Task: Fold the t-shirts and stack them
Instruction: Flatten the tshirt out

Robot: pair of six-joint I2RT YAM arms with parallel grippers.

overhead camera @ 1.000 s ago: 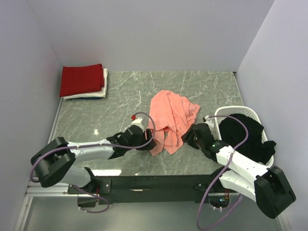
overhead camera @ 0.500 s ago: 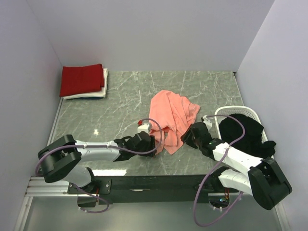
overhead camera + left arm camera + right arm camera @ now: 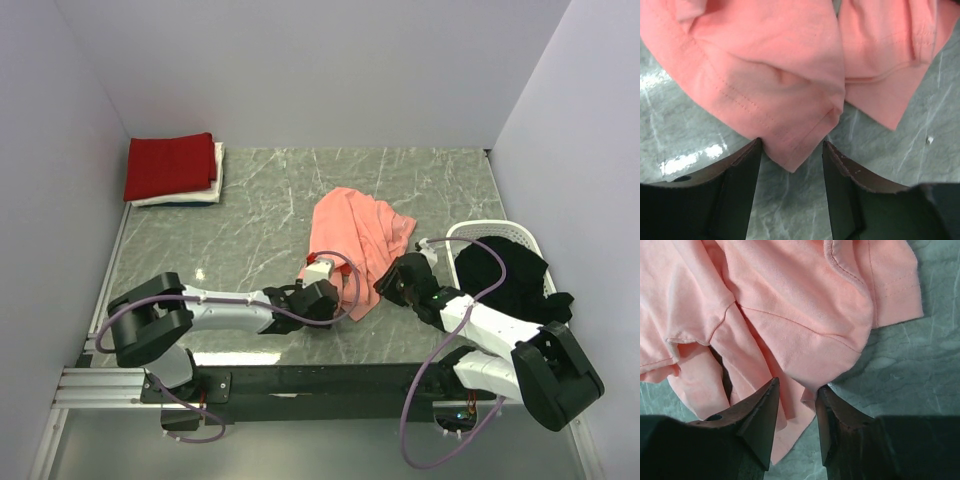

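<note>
Counting four shirts: one pink shirt [image 3: 355, 235] crumpled at the middle of the bench [image 3: 250, 220], a folded red shirt [image 3: 170, 165] atop a white shirt [image 3: 217, 168] in the far left corner, and a black shirt [image 3: 505, 280] heaped in one basket [image 3: 500, 225] at the right edge. Of two pincers, the left pincer [image 3: 791, 147] gapes, released, around a pink corner; whether the right pincer [image 3: 796, 385] grips the pink fold, I cannot tell.

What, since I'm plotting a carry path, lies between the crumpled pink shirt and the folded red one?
Only bare marble tabletop lies between the salmon-pink t-shirt and the folded deep red t-shirt; the top view shows this.
</note>
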